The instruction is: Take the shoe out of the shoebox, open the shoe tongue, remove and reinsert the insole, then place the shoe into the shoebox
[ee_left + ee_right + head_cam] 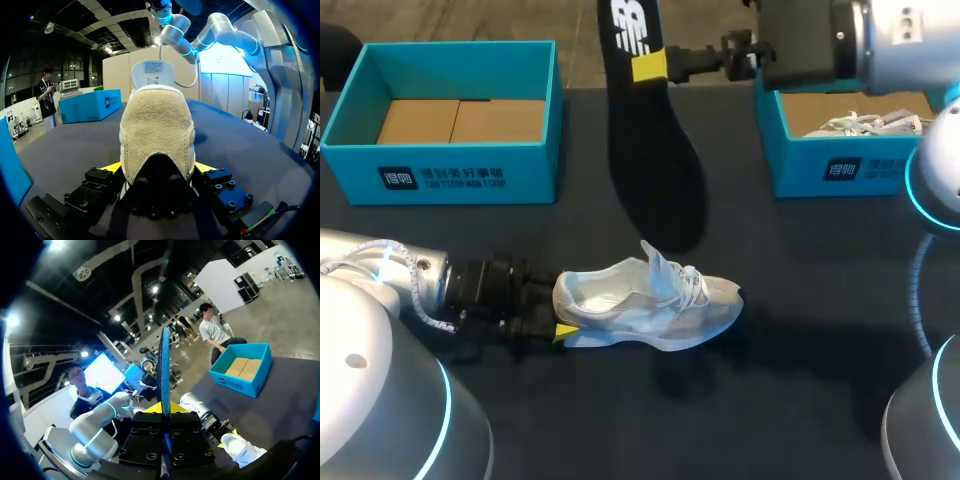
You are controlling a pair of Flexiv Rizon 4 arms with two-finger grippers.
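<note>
Shoe: the white shoe (650, 305) lies on the table (800, 380), near middle, out of both boxes, heel to the left, toe to the right, tongue raised.
Insole: the black insole (655, 170) hangs in the air between the two boxes, its lower end above the shoe's tongue. It shows edge-on in the right wrist view (164, 370).
Left gripper: the left gripper (560, 318) has its fingers clamped on the shoe's heel (157, 135), one yellow tip on each side.
Right gripper: the right gripper (655, 65) is at far middle, fingers pinched on the insole's upper part.
Around: the left box (450, 160) stands far left with brown card in its bottom. The right box (820, 165) stands far right and holds white cords, partly seen.
In the way: the right arm covers the right box's far corner, and the insole hides the table between the boxes.
Count: two boxes, one shoe, one insole, two grippers.
</note>
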